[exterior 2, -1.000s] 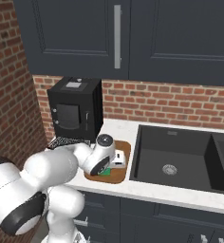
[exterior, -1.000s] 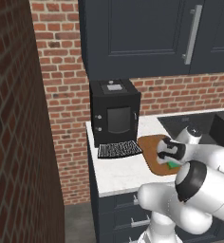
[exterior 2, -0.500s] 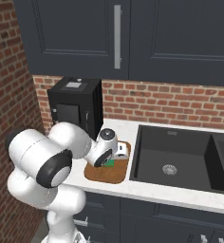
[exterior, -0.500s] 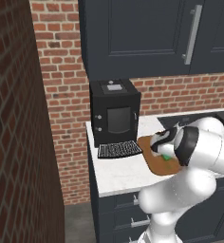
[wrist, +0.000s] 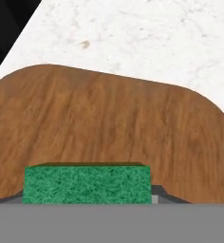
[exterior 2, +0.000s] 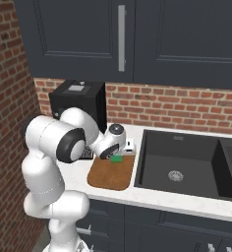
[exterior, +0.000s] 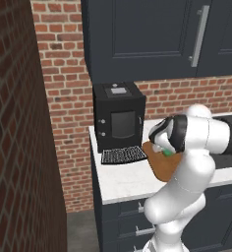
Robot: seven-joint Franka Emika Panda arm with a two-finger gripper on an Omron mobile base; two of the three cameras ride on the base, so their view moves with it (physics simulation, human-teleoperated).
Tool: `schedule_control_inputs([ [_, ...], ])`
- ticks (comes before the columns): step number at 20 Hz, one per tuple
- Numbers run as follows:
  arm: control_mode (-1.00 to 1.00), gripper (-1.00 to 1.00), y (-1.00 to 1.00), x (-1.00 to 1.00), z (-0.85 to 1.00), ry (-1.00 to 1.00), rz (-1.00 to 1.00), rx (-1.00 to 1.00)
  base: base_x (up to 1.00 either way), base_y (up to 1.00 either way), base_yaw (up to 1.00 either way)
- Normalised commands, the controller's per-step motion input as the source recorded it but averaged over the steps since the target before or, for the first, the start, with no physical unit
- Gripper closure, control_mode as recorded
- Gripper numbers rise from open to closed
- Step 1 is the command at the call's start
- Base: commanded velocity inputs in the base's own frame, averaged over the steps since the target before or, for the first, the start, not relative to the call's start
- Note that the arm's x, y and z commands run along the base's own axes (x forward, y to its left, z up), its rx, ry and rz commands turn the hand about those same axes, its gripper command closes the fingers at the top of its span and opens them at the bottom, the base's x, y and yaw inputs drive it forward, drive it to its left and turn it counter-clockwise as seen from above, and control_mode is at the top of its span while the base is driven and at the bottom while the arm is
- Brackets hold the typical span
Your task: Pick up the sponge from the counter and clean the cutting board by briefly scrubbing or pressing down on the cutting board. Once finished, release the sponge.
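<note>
Green-topped sponge (wrist: 85,183) low over brown wooden cutting board (wrist: 109,128), near its far end; contact impossible to judge. Board flat on white worktop (wrist: 133,38), round-cornered, just beside the sink, long side running front to back.

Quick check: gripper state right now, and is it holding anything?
Gripper: closed on the sponge, held over the cutting board.
</note>
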Motion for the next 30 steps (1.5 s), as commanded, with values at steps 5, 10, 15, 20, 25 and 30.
schedule_control_inputs([
  [5,-1.0,1.0,-0.1,0.04,-0.04,0.0,0.0,0.0,0.0,0.0,0.0],
  [10,-1.0,1.0,-0.06,-0.45,-0.17,0.0,0.0,0.0,0.0,0.0,0.0],
  [15,-1.0,1.0,0.0,-0.7,-0.23,0.0,0.0,0.0,0.0,0.0,0.0],
  [20,-1.0,1.0,0.0,-0.86,-0.16,0.0,0.0,0.0,0.0,0.0,0.0],
  [25,-1.0,1.0,0.0,-0.85,-0.08,0.0,0.0,0.0,0.0,0.0,0.0],
  [30,-1.0,1.0,0.0,-0.68,-0.06,0.0,0.0,0.0,0.0,0.0,0.0],
])
